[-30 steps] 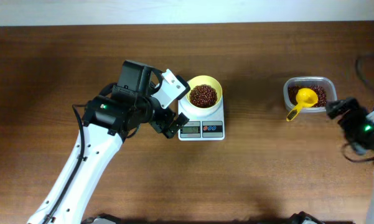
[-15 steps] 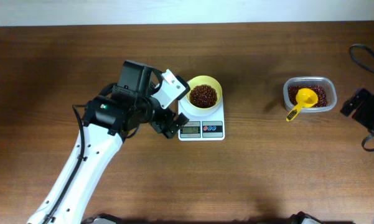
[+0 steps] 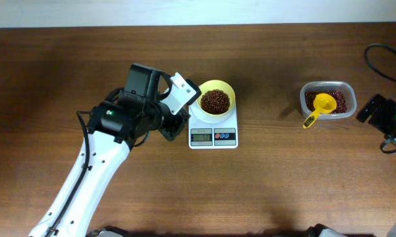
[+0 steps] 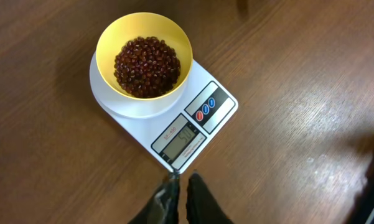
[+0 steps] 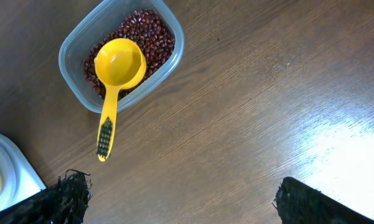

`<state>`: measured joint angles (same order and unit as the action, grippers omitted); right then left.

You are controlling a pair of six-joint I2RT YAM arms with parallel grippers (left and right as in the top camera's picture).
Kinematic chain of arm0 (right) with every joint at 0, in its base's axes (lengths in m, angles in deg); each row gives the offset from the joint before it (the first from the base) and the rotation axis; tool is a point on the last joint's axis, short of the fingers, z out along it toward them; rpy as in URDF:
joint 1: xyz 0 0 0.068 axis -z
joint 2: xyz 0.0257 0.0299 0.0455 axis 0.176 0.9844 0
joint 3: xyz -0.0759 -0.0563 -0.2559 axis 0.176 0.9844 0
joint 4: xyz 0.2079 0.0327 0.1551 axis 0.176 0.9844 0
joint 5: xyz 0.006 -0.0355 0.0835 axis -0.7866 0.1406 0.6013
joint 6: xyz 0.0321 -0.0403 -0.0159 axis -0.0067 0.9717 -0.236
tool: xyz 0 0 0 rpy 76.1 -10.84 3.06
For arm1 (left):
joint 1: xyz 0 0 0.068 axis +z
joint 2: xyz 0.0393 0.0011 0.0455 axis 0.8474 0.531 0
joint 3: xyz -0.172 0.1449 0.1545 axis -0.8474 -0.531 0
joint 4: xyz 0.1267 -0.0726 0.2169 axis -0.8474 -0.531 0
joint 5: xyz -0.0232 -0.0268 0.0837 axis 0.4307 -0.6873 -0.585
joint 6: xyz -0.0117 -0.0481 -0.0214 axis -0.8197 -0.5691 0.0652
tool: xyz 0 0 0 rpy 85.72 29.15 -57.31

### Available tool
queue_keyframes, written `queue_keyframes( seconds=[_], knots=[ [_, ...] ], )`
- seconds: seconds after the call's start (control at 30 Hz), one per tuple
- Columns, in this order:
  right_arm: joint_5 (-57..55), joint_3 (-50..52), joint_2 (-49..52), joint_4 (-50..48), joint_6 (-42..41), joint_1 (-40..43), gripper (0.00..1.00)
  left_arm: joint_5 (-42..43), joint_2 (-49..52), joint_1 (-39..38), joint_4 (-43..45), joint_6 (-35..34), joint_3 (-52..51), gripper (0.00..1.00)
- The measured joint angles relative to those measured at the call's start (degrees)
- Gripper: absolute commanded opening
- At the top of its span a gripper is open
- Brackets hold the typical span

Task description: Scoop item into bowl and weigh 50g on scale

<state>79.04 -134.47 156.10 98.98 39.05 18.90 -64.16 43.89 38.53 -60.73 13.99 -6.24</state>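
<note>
The pale-yellow bowl (image 3: 226, 86) (image 4: 107, 42) stands on the white scale (image 3: 232, 123) (image 4: 221, 94), holding a heap of reddish-brown beans (image 3: 215, 101) (image 4: 147, 58). The scale's display (image 4: 183, 137) is lit. My left gripper (image 3: 176, 128) (image 4: 182, 177) hovers at the scale's near-left corner, its fingers drawn together with nothing between them. At the far right of the table, my right gripper (image 3: 371, 109) (image 5: 183, 199) stands wide open and empty over bare wood, right of the tub.
A clear plastic tub (image 3: 347, 87) (image 5: 71, 53) of more beans sits at the right. A yellow scoop (image 3: 323, 104) (image 5: 118, 62) lies in it, handle hanging over the rim. A black cable (image 3: 382, 52) loops at the right edge.
My left gripper's fingers have gone from wide apart to together beside the scale. The right arm has drawn back towards the right edge, away from the tub.
</note>
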Motion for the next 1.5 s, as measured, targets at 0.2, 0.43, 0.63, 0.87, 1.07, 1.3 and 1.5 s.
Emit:
queue_keyframes(
  seconds=[0.2,0.43,0.63,0.87,1.07,1.3,1.5],
  knots=[
    [0.00,0.00,0.00,-0.68,0.02,0.00,0.99,0.00,-0.02,0.00,0.00,-0.79,0.00,0.00],
    [0.00,0.00,0.00,-1.33,1.25,-0.07,0.99,0.00,0.13,0.00,0.02,-1.57,0.00,0.00],
    [0.02,0.00,0.00,-3.87,10.38,-7.72,0.99,-0.02,7.28,0.00,2.34,-5.73,0.00,0.00],
    [0.00,0.00,0.00,-5.07,11.61,-9.11,0.99,-2.05,8.11,-4.11,3.19,-8.37,0.00,0.00],
    [0.00,0.00,0.00,-5.07,11.78,-9.11,0.99,-4.17,8.13,-8.83,5.03,-10.36,-0.02,0.99],
    [0.00,0.00,0.00,-5.07,11.82,-9.11,0.99,-4.17,8.13,-9.38,5.03,-10.69,0.00,0.99],
    [0.00,0.00,0.00,-5.07,11.80,-9.11,0.99,-4.17,8.13,-9.38,5.03,-10.69,0.00,0.99]
  ],
)
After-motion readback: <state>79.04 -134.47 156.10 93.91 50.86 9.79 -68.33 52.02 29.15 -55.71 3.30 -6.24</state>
